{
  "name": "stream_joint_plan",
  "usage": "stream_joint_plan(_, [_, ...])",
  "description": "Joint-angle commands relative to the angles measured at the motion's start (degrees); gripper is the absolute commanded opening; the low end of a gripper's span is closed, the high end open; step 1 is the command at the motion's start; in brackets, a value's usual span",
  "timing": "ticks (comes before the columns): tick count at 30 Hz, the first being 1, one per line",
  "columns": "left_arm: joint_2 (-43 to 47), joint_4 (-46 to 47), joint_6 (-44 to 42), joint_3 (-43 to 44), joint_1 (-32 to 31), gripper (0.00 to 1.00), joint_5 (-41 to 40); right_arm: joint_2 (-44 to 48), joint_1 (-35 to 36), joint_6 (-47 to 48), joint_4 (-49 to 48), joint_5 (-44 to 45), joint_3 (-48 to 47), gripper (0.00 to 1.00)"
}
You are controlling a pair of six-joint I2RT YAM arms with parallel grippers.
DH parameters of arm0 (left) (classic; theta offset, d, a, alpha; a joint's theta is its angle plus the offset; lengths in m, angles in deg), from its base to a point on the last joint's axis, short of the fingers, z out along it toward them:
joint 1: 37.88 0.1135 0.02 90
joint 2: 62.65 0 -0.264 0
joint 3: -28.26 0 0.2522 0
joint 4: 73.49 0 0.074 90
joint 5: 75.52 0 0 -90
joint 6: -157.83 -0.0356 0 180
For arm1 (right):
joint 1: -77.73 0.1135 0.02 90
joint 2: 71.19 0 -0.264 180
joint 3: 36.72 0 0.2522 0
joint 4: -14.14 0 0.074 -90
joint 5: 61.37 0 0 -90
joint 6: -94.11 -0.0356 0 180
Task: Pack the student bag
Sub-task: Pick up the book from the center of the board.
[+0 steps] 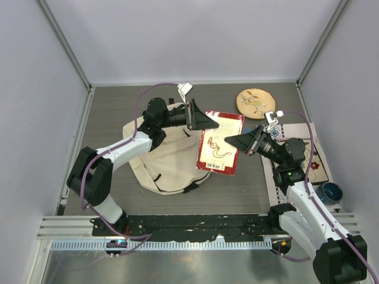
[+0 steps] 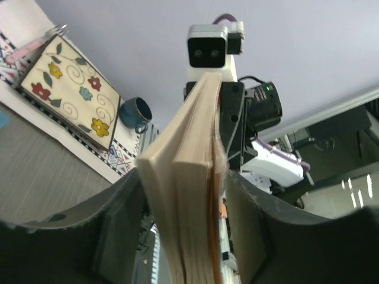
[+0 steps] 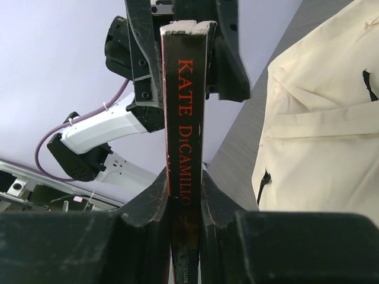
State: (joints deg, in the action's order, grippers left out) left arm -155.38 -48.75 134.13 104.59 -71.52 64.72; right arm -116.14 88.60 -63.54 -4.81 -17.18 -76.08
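Observation:
A red-covered book [image 1: 220, 144] with a cream picture panel hangs above the table between both grippers, beside the right edge of the student bag [image 1: 163, 157], a large cream backpack lying flat. My left gripper [image 1: 204, 120] is closing on the book's upper left corner; its wrist view shows the page edges [image 2: 189, 177] between the jaws. My right gripper [image 1: 237, 141] is shut on the book's right side; its wrist view shows the black spine [image 3: 183, 130] clamped between the jaws, with the bag [image 3: 320, 130] to the right.
A round tan embroidered disc [image 1: 255, 102] lies at the back right. A floral mat [image 1: 314, 160] lies on a patterned cloth at the right edge, with a blue cup [image 1: 330, 191] near it. Grey walls enclose the table.

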Motion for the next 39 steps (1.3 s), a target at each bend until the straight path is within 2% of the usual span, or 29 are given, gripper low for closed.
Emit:
stream_joint_plan(1, [-0.6, 13.6, 7.3, -0.2, -0.2, 0.52, 4.4, -1.5, 0.0, 4.1, -1.4, -2.2, -4.9, 0.01])
stream_joint_plan(2, [-0.4, 13.7, 7.3, -0.8, -0.1, 0.47, 4.3, -1.8, 0.0, 4.6, -1.0, -2.3, -5.3, 0.01])
stream_joint_plan(3, [-0.3, 13.6, 7.1, -1.0, -0.1, 0.35, 4.3, -2.2, 0.0, 5.4, -0.4, -2.3, -5.6, 0.01])
stream_joint_plan(5, [0.0, 13.0, 6.4, -1.5, -0.1, 0.20, 3.8, -3.3, 0.0, 6.0, -0.2, -2.2, -6.1, 0.01])
stream_joint_plan(6, [0.3, 12.6, 5.9, -1.7, -0.1, 0.10, 3.6, -3.7, -0.1, 6.3, 0.2, -2.1, -6.3, 0.01])
stream_joint_plan(8, [0.9, 10.8, 4.5, -2.0, -0.1, 0.00, 3.1, -4.1, 0.1, 8.4, 2.1, -0.1, -7.0, 0.02])
stream_joint_plan(9, [1.3, 10.1, 3.8, -2.4, -0.1, 0.00, 2.7, -4.2, 0.0, 9.6, 6.2, 1.0, -7.4, 0.05])
stream_joint_plan(11, [3.7, 5.9, -0.1, -3.1, -0.1, 0.00, -0.1, -4.2, 0.0, 14.4, 11.7, 5.2, -9.5, 0.28])
stream_joint_plan(12, [4.7, 3.4, -1.8, -3.4, -0.1, 0.00, -1.4, -4.2, 0.0, 16.4, 17.7, 7.0, -10.3, 0.37])
stream_joint_plan(13, [6.1, -3.1, -4.2, -3.7, -0.1, 0.00, -3.5, -4.1, 0.0, 17.9, 20.6, 8.5, -11.7, 0.49])
stream_joint_plan(14, [7.5, -7.1, -6.3, -3.8, -0.1, 0.00, -5.7, -3.9, 0.0, 19.9, 22.9, 9.9, -12.0, 0.56])
stream_joint_plan(15, [10.4, -10.9, -9.5, -3.9, -0.1, 0.00, -11.4, -3.0, 0.0, 20.4, 27.0, 13.9, -12.2, 0.63])
stream_joint_plan(16, [11.9, -17.9, -10.5, -4.4, 0.0, 0.00, -14.5, -2.6, -0.1, 20.8, 28.6, 15.4, -11.8, 0.70])
stream_joint_plan(18, [16.1, -22.0, -11.4, -5.6, 0.0, 0.00, -22.7, -1.6, -0.1, 20.8, 31.9, 19.2, -10.5, 0.72])
stream_joint_plan(20, [18.9, -23.5, -11.0, -8.8, 0.1, 0.00, -27.2, 0.4, -0.1, 19.4, 32.3, 20.8, -7.2, 0.73])
stream_joint_plan(25, [27.8, -27.9, -10.0, -13.3, 0.4, 0.00, -39.2, 4.9, 0.0, 13.1, 29.7, 20.4, 1.2, 0.75])
stream_joint_plan(32, [39.4, -31.6, -8.0, -19.0, 0.4, 0.00, -52.1, 7.5, 0.1, 11.1, 29.0, 18.6, 5.0, 0.78])
stream_joint_plan(39, [45.6, -31.0, -4.5, -23.5, 0.5, 0.00, -58.2, 8.3, 2.7, 8.0, 25.8, 19.2, 5.0, 0.84])
